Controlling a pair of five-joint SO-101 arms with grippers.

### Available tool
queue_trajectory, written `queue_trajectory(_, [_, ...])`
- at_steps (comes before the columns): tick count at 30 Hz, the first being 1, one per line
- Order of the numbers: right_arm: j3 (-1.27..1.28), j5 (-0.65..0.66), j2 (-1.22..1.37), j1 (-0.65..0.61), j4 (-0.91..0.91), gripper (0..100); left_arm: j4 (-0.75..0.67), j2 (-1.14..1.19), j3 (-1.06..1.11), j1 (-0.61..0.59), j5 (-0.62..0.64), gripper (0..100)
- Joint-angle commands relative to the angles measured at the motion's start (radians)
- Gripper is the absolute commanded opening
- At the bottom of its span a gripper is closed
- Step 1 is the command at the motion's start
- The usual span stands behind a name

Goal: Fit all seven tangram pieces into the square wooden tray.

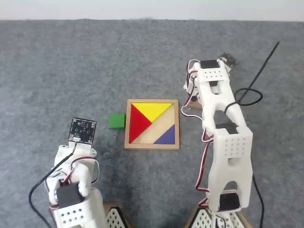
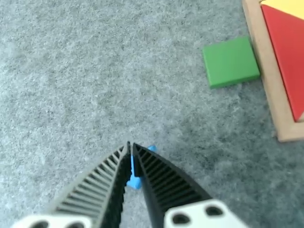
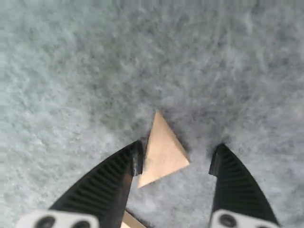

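The right gripper (image 3: 178,156) stands spread, a jaw each side of the tan triangle (image 3: 161,147) (placed for a pinch, I judge), the wooden tray (image 1: 152,145) just beside it; the left gripper (image 2: 129,146) is pressed together.

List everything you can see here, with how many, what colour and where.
Wooden tray: one, pale wood, on carpet between the arms.
Red triangle: one, in tray, left side.
Yellow triangle: one, in tray, far side.
Blue-violet triangle: one, tray's near right corner.
Green square: one, on carpet beside tray's left edge.
Small triangle: one, pale wood, on carpet between right fingers.
Blue bit: one, between left fingers; unclear what.
Carpet: one, grey, underneath everything.
Left gripper: one, black fingers shut.
Right gripper: one, black fingers open.
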Motion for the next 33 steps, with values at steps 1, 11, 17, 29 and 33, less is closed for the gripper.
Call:
queue_trajectory(1, [-0.031, 0.018, -0.084, -0.013, 0.025, 22.8, 0.005, -0.018, -0.007, -0.005, -0.008, 1])
queue_trajectory(11, [-0.031, 0.028, -0.042, -0.035, -0.005, 22.7, 0.005, -0.018, -0.007, -0.005, -0.009, 1])
queue_trajectory(17, [-0.032, 0.081, -0.042, -0.031, 0.008, 22.6, 0.005, -0.018, -0.007, -0.005, -0.009, 1])
queue_trajectory(29, [-0.032, 0.084, -0.033, -0.030, 0.015, 12.3, 0.005, -0.018, -0.007, -0.005, -0.011, 1])
queue_trajectory(33, [-0.032, 0.086, -0.036, -0.028, 0.031, 13.2, 0.005, -0.018, -0.007, -0.005, -0.011, 1])
